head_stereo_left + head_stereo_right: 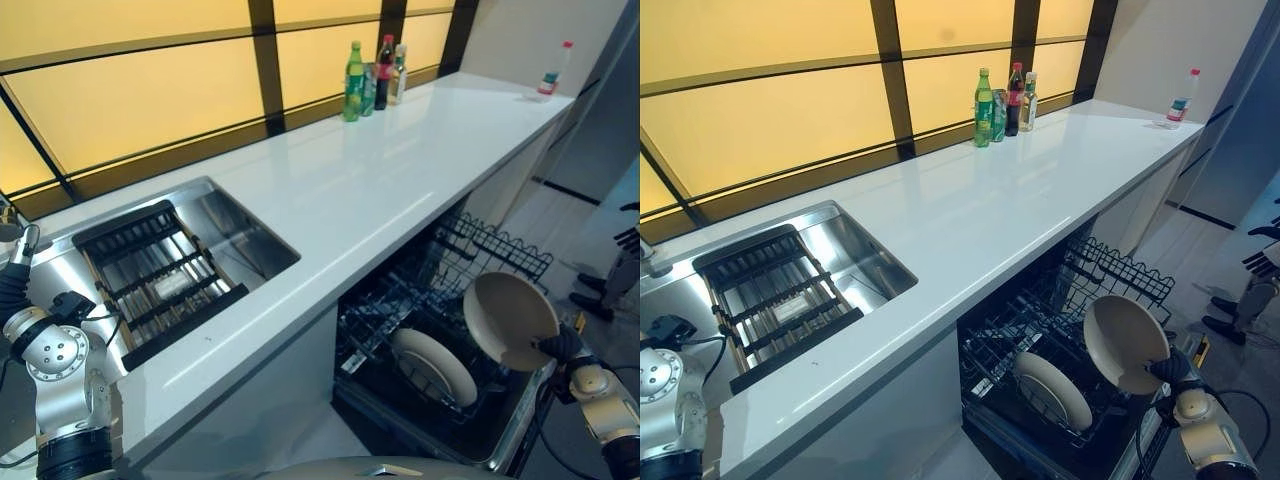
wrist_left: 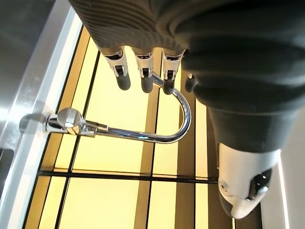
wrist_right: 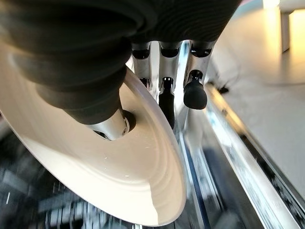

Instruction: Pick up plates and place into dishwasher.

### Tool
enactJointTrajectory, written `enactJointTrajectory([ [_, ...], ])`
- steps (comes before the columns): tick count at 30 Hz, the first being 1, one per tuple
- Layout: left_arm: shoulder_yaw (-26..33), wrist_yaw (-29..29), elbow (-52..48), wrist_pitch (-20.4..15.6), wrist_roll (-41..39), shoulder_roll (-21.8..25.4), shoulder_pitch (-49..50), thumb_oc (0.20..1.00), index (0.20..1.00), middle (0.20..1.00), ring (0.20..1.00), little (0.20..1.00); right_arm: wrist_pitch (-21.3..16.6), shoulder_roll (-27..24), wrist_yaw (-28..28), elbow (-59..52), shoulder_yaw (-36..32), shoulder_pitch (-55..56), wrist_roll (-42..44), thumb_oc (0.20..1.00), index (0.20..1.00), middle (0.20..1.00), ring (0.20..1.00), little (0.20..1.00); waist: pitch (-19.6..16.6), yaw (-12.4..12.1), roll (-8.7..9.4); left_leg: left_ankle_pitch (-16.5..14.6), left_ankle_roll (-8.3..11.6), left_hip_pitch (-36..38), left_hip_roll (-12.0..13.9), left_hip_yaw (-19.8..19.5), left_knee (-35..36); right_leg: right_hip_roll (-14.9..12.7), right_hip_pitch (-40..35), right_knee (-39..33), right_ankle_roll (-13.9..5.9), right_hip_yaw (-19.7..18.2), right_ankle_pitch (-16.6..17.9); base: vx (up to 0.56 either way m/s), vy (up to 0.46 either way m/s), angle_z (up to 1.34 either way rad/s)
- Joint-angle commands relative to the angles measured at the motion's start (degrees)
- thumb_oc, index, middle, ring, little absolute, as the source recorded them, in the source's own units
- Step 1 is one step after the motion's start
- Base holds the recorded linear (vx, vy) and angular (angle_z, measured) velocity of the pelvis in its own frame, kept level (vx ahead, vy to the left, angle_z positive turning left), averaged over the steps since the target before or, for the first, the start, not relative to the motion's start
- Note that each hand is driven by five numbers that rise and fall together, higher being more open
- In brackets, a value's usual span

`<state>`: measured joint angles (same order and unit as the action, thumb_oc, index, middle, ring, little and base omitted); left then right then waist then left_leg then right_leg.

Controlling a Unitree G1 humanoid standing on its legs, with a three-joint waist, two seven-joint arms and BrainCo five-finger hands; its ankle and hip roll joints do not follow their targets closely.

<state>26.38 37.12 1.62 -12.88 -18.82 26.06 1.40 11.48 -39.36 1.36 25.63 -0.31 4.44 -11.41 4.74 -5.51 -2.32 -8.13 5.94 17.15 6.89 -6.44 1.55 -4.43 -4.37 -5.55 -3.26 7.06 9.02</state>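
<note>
The cream plate (image 1: 508, 318) is held by the right robot hand (image 1: 560, 347) at its lower right rim; in the right wrist view the thumb is seen pressed on the plate's concave face and the fingers (image 3: 166, 102) are curled behind the rim, so a pinch grip is judged, closed on the plate; the plate is carried tilted, near upright, face turned toward the robot's left and slightly up; it is held above the pulled-out lower dishwasher rack (image 1: 420, 330), not yet in contact with the tines as far as can be told.

A second plate (image 1: 433, 366) is already seated in the rack, leaning in the tines, just to the left of and below the held one; the two faces are roughly parallel; free slots are judged to lie to the right of the seated plate, directly beneath the held plate; so the coming move is judged as mainly a straight drop with the rim kept in line with the tine rows; a clash with the seated plate is the risk if drift to the left occurs.

The left robot hand (image 2: 143, 71) is seen well apart, over the sink (image 1: 225, 235) by the chrome faucet (image 2: 138, 129), fingers relaxed and straight, nothing held; the right robot hand is clearly the nearer one; the white table (image 1: 380, 180) above the dishwasher carries bottles (image 1: 372, 78) at the far edge only.
</note>
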Motion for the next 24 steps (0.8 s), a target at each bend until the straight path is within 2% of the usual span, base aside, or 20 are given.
enactJointTrajectory([
  [1,-2.6,-1.4,1.3,-1.3,3.6,5.4,1.6,1.0,1.0,1.0,1.0,1.0,-4.4,-5.1,2.8,0.5,4.4,-5.2,-2.8,0.2,0.2,0.2,0.2,0.2,-1.6,-0.4,1.46,13.0,4.91,-9.1,3.1,-0.6,3.1,-2.8,-5.3,0.7,-3.0,2.7,-7.1,0.08,0.041,0.08],
  [6,-3.2,-1.5,0.5,-1.3,3.9,5.1,3.0,1.0,1.0,1.0,1.0,1.0,-6.0,-5.2,2.9,4.8,7.8,-5.6,-4.0,0.2,0.2,0.2,0.2,0.2,-0.7,-0.9,0.96,13.2,4.91,-8.7,2.7,-1.2,3.4,-3.2,-6.0,0.6,-3.26,2.9,-6.9,0.07,0.049,0.06],
  [11,-3.7,-2.0,-0.4,-1.0,3.8,5.2,4.5,1.0,1.0,1.0,1.0,1.0,-6.5,-5.3,0.0,6.4,8.7,-5.1,-6.5,0.2,0.2,0.2,0.2,0.2,0.0,-1.1,0.32,13.1,4.84,-8.2,2.2,-1.5,3.4,-4.0,-6.7,0.7,-3.71,3.1,-6.7,0.08,0.062,0.1],
  [20,-3.1,-2.2,-0.8,-1.3,3.9,4.9,7.5,1.0,1.0,1.0,1.0,1.0,-2.5,-5.4,-18.3,2.4,1.9,-3.1,-15.7,0.2,0.2,0.2,0.2,0.2,0.2,-0.2,-0.39,12.0,3.81,-6.3,1.5,-1.7,3.4,-4.6,-8.1,0.8,-4.51,2.3,-6.6,0.08,0.033,0.03],
  [24,-3.3,-2.8,-0.8,-1.0,3.9,5.0,8.0,1.0,1.0,1.0,1.0,1.0,-3.1,-6.4,-23.8,2.2,-0.8,-3.0,-18.1,0.2,0.2,0.2,0.2,0.2,-0.1,-0.2,-0.61,11.6,3.41,-5.7,1.2,-1.9,3.4,-4.9,-8.4,1.0,-4.75,2.3,-6.6,0.08,0.027,0.03],
])
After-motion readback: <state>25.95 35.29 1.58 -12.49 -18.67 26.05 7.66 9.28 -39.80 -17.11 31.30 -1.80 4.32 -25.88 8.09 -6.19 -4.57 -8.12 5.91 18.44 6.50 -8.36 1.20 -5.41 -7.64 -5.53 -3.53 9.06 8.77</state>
